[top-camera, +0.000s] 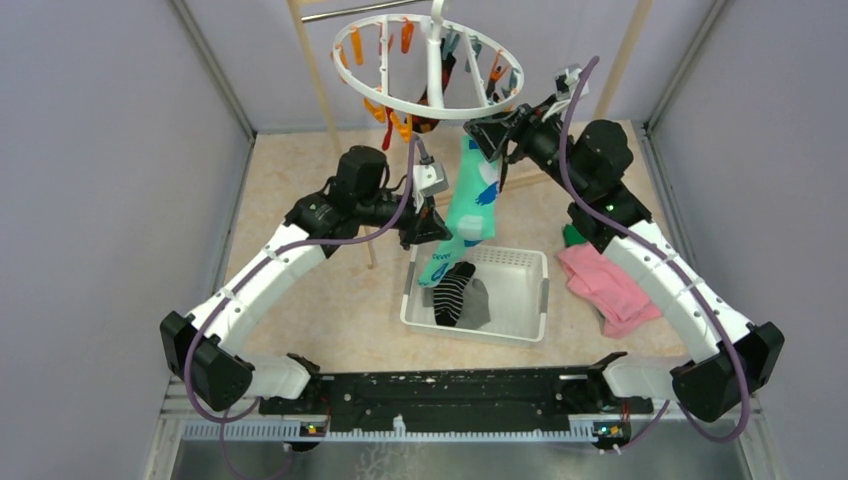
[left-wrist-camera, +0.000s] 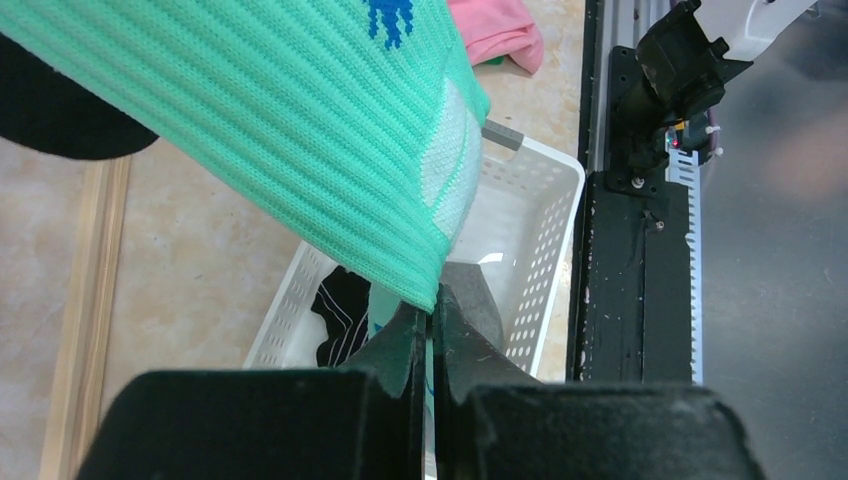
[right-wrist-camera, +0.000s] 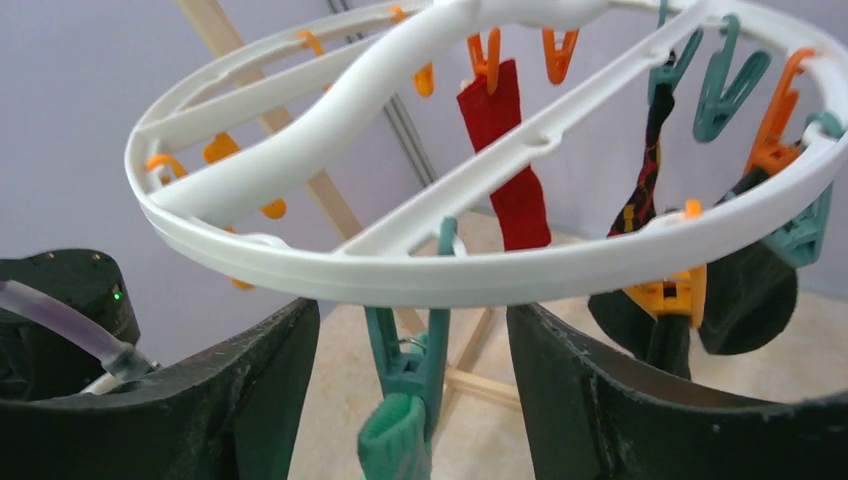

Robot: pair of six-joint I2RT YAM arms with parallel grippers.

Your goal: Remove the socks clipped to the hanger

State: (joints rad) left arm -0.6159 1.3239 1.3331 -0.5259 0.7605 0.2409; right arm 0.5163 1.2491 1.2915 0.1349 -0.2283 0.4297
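Observation:
The white round hanger (top-camera: 430, 65) hangs at the back with orange and teal clips. A teal sock (top-camera: 472, 195) dangles from a teal clip (right-wrist-camera: 415, 360) on the near rim (right-wrist-camera: 450, 270). My left gripper (top-camera: 425, 228) is shut on the sock's lower edge (left-wrist-camera: 300, 130), its fingertips pinching the fabric (left-wrist-camera: 432, 315). My right gripper (top-camera: 487, 133) is open, one finger (right-wrist-camera: 260, 390) on each side of the teal clip without touching it. A red sock (right-wrist-camera: 515, 170), an argyle sock (right-wrist-camera: 650, 170) and a black sock (right-wrist-camera: 745, 295) hang from other clips.
Below the teal sock sits a white perforated basket (top-camera: 545, 290) holding a black striped sock (top-camera: 452, 292) and a grey sock (top-camera: 478, 300). Folded pink cloth (top-camera: 605, 285) lies to its right. Wooden rack poles (top-camera: 340, 130) stand behind the left arm.

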